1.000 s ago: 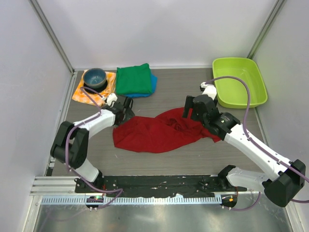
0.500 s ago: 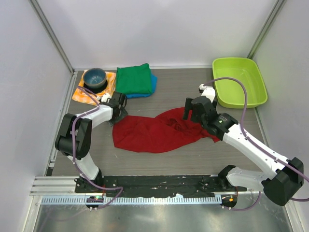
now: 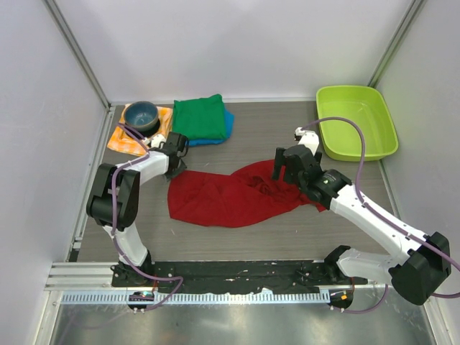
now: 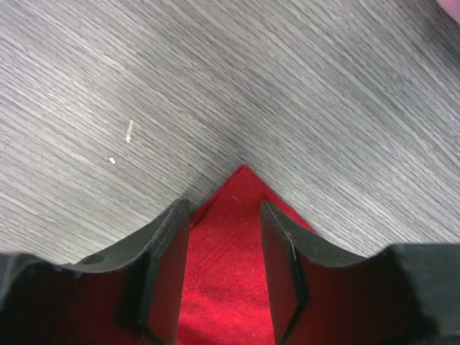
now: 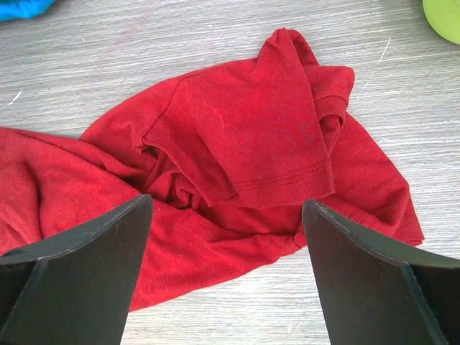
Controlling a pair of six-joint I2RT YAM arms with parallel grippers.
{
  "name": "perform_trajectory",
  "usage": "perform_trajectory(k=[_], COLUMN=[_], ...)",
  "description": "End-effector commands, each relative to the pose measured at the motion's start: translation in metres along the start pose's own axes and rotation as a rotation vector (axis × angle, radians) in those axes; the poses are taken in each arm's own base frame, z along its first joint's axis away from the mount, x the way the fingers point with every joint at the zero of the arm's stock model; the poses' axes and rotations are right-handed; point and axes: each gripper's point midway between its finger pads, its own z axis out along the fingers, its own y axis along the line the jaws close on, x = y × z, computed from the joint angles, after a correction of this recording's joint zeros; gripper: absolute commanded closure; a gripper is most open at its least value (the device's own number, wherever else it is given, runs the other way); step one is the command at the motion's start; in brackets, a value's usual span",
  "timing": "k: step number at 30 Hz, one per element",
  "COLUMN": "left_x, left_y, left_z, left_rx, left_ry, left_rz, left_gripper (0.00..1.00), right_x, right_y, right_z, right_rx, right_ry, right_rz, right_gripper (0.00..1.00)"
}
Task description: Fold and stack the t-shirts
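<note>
The dark red t-shirt (image 3: 230, 198) lies crumpled and spread on the table between the arms. My left gripper (image 3: 175, 169) is at the shirt's far left corner. In the left wrist view (image 4: 224, 215) its jaws stand a little apart, with the pointed red corner (image 4: 233, 244) lying flat between them. My right gripper (image 3: 279, 168) hovers wide open over the shirt's right part, above a folded-over sleeve (image 5: 251, 136); its jaws (image 5: 226, 208) hold nothing. The green t-shirt (image 3: 199, 117) lies folded on the blue t-shirt (image 3: 228, 124) at the back.
A lime green bin (image 3: 356, 122) stands at the back right; its edge shows in the right wrist view (image 5: 444, 13). A dark blue bowl (image 3: 141, 115) sits on an orange checked cloth (image 3: 128, 141) at the back left. White walls enclose the table.
My left gripper has swung back and left, along the red shirt's back edge to its far left corner. My right gripper has shifted slightly. The shirt has hardly moved.
</note>
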Motion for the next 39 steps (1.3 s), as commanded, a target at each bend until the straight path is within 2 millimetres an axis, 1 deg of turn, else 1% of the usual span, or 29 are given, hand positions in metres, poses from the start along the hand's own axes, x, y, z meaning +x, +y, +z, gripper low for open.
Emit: perform_trajectory(k=[1, 2, 4, 6, 8, 9, 10, 11, 13, 14, 15, 16, 17, 18, 19, 20, 22, 23, 25, 29, 31, 32, 36, 38, 39], left_x=[0.018, 0.02, 0.021, 0.022, 0.023, 0.024, 0.026, 0.025, 0.024, 0.027, 0.022, 0.02, 0.024, 0.018, 0.016, 0.019, 0.014, 0.016, 0.012, 0.007, 0.007, 0.006, 0.006, 0.006, 0.006], left_y=[0.002, 0.001, 0.001, 0.002, 0.003, 0.002, 0.003, 0.003, 0.004, 0.009, 0.008, 0.01, 0.017, 0.016, 0.019, 0.024, 0.025, 0.027, 0.027, 0.026, 0.024, 0.023, 0.02, 0.021, 0.021], left_z=[0.019, 0.02, 0.018, 0.018, 0.017, 0.016, 0.016, 0.013, 0.008, 0.007, -0.001, -0.005, -0.006, -0.015, -0.018, -0.021, -0.03, -0.032, -0.04, -0.047, -0.048, -0.049, -0.049, -0.05, -0.051], left_rx=[-0.008, -0.002, 0.003, 0.004, 0.007, 0.017, 0.021, 0.031, 0.045, 0.043, 0.062, 0.065, 0.056, 0.079, 0.077, 0.07, 0.09, 0.094, 0.11, 0.129, 0.138, 0.145, 0.156, 0.154, 0.157], left_ry=[0.048, 0.055, 0.057, 0.061, 0.062, 0.069, 0.072, 0.068, 0.062, 0.062, 0.043, 0.033, 0.034, 0.013, 0.003, 0.007, -0.01, -0.007, -0.019, -0.033, -0.03, -0.031, -0.027, -0.027, -0.028], left_rz=[0.014, 0.013, 0.011, 0.014, 0.015, 0.015, 0.022, 0.02, 0.019, 0.018, 0.007, 0.002, -0.002, -0.015, -0.017, -0.014, -0.024, -0.023, -0.03, -0.036, -0.039, -0.042, -0.049, -0.048, -0.049], left_gripper=[0.57, 0.61, 0.64, 0.7, 0.84, 0.85, 0.91, 1.0, 1.0, 1.0, 1.0, 1.0, 1.0, 1.0, 1.0, 1.0, 1.0, 1.0, 1.0, 1.0, 1.0, 1.0, 1.0, 1.0, 1.0], right_x=[-0.011, -0.011, -0.012, -0.011, -0.01, -0.009, -0.011, -0.009, -0.007, -0.006, -0.007, -0.004, -0.004, -0.005, -0.007, -0.006, -0.007, -0.007, -0.008, -0.007, -0.005, -0.004, 0.003, 0.005, 0.009], right_y=[0.001, 0.002, 0.002, 0.002, 0.001, 0.001, 0.001, 0.0, -0.004, -0.006, -0.009, -0.013, -0.016, -0.02, -0.031, -0.034, -0.041, -0.042, -0.045, -0.054, -0.055, -0.055, -0.055, -0.056, -0.058], right_z=[-0.002, -0.002, -0.002, 0.0, 0.001, 0.003, 0.004, 0.006, 0.013, 0.016, 0.019, 0.025, 0.027, 0.029, 0.032, 0.035, 0.037, 0.038, 0.038, 0.036, 0.037, 0.038, 0.041, 0.043, 0.044], right_rx=[-0.002, -0.003, -0.005, 0.0, 0.011, 0.019, 0.028, 0.036, 0.073, 0.091, 0.112, 0.143, 0.161, 0.183, 0.229, 0.242, 0.26, 0.263, 0.27, 0.298, 0.304, 0.3, 0.299, 0.301, 0.304], right_ry=[-0.049, -0.048, -0.052, -0.046, -0.041, -0.036, -0.038, -0.033, -0.022, -0.019, -0.021, -0.012, -0.013, -0.017, -0.028, -0.025, -0.025, -0.025, -0.027, -0.04, -0.035, -0.029, -0.007, -0.008, 0.0], right_rz=[0.012, 0.012, 0.014, 0.011, 0.005, -0.001, -0.001, -0.006, -0.021, -0.026, -0.024, -0.025, -0.022, -0.02, -0.013, -0.004, 0.013, 0.018, 0.021, 0.029, 0.033, 0.033, 0.043, 0.054, 0.051], right_gripper=[0.09, 0.09, 0.09, 0.09, 0.09, 0.09, 0.09, 0.09, 0.09, 0.09, 0.09, 0.09, 0.09, 0.1, 0.1, 0.11, 0.13, 0.14, 0.14, 0.14, 0.16, 0.19, 0.26, 0.28, 0.28])
